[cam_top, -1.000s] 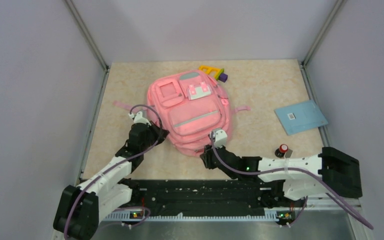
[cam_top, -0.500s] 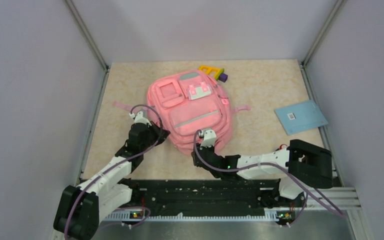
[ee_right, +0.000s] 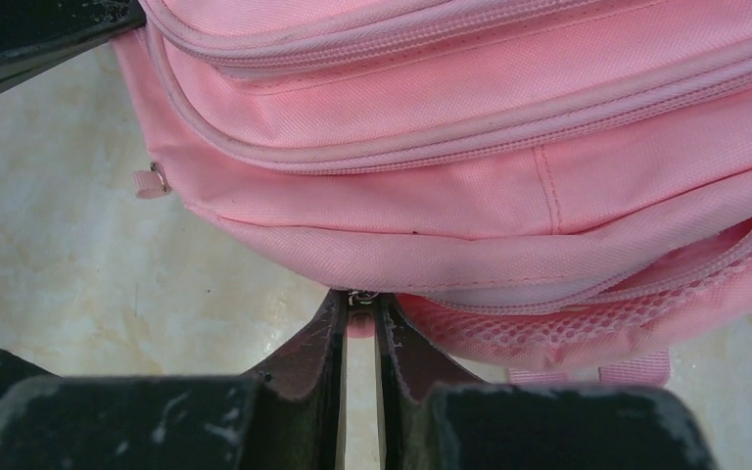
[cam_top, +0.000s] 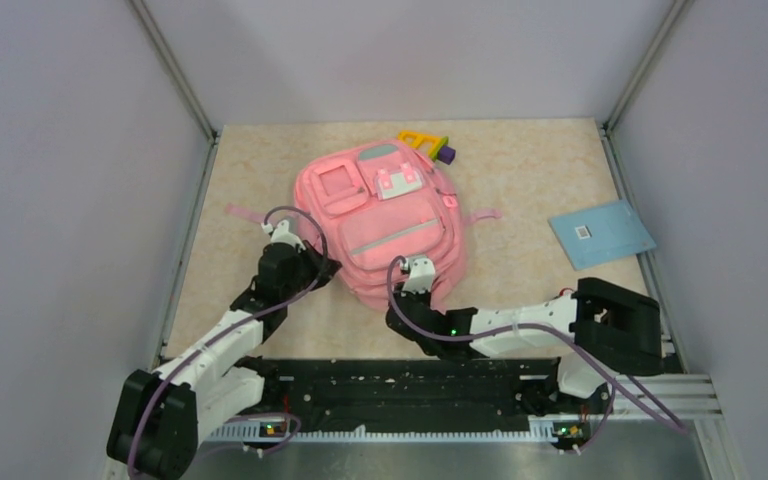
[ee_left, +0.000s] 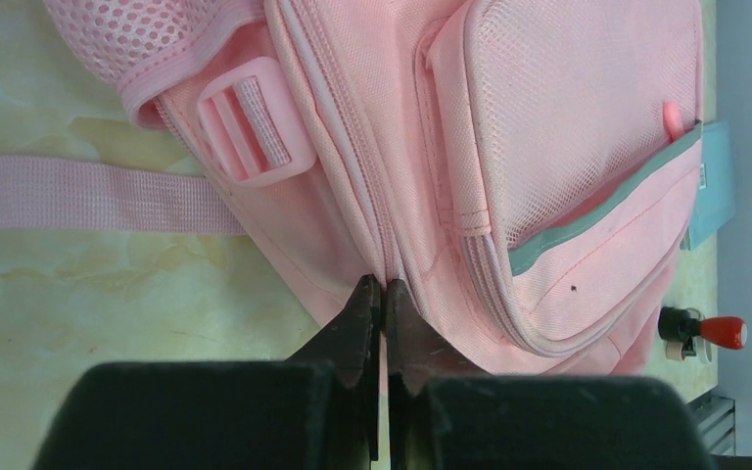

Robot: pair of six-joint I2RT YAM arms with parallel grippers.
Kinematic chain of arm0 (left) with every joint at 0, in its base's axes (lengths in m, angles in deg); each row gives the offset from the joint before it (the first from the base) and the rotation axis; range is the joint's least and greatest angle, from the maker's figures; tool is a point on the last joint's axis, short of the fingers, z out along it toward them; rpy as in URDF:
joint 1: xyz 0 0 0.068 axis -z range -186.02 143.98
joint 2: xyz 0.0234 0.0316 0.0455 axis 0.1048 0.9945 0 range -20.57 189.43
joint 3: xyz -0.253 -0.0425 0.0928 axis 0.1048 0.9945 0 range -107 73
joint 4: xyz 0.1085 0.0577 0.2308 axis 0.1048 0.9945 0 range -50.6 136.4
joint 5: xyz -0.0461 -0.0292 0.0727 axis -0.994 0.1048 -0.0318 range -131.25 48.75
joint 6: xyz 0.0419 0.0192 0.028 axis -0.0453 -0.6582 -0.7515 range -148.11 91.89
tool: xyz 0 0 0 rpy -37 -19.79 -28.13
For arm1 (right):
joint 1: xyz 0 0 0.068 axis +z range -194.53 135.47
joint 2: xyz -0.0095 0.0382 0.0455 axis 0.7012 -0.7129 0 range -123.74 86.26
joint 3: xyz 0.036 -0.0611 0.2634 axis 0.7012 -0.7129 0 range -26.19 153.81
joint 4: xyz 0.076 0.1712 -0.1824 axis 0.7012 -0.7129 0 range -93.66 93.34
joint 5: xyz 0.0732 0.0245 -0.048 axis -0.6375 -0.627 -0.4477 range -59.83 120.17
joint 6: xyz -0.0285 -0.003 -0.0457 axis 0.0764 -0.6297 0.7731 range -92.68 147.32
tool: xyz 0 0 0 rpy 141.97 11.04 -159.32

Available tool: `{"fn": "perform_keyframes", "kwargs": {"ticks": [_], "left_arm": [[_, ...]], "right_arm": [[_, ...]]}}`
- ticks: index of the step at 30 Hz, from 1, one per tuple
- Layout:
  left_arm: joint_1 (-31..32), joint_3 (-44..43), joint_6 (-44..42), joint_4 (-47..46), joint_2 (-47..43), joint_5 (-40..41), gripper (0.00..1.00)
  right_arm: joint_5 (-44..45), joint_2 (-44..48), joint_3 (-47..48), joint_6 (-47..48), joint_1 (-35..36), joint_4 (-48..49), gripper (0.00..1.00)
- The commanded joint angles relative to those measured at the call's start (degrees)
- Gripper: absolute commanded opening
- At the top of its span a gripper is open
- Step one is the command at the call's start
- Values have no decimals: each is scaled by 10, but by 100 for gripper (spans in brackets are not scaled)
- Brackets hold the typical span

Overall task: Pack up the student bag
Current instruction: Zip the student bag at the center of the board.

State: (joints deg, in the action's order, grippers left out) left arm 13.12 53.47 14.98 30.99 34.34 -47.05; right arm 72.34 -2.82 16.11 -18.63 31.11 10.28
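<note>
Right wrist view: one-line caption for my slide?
Right gripper pinches a small pink zipper pull at the edge of the large pink fabric backpack.

The left tool (ee_left: 384, 294) had its tips pressed together against the zipper seam on the side of the pink backpack (ee_left: 568, 147). A pink buckle (ee_left: 253, 122) sat above, and its strap (ee_left: 88, 193) lay flat across the counter (ee_left: 78, 323).

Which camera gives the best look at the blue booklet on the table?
Top external: the whole blue booklet lies in view, right of the student bag. Left wrist catches only a sliver at its frame edge; right wrist shows none.
</note>
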Motion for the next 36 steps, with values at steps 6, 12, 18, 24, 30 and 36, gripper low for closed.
{"fn": "perform_keyframes", "kwargs": {"ticks": [6, 12, 18, 24, 30, 36], "left_arm": [[-37, -79, -65, 1, 48, 41, 0], [-41, -97, -125, -36, 83, 45, 0], [-41, -123, -153, 22, 75, 76, 7], [-31, -90, -55, 73, -2, 4, 55], [49, 16, 83, 77, -99, 46, 64], [147, 71, 191, 6, -121, 104, 66]], "right_arm": [[-36, 118, -58, 35, -21, -37, 0], [-234, 155, -75, 125, -108, -3, 0], [-250, 152, -73, 156, -172, -44, 0], [-310, 150, -89, 167, -212, 5, 0], [-363, 123, -94, 147, -212, 61, 0], [-396, 109, -99, 140, -212, 93, 0]]}}
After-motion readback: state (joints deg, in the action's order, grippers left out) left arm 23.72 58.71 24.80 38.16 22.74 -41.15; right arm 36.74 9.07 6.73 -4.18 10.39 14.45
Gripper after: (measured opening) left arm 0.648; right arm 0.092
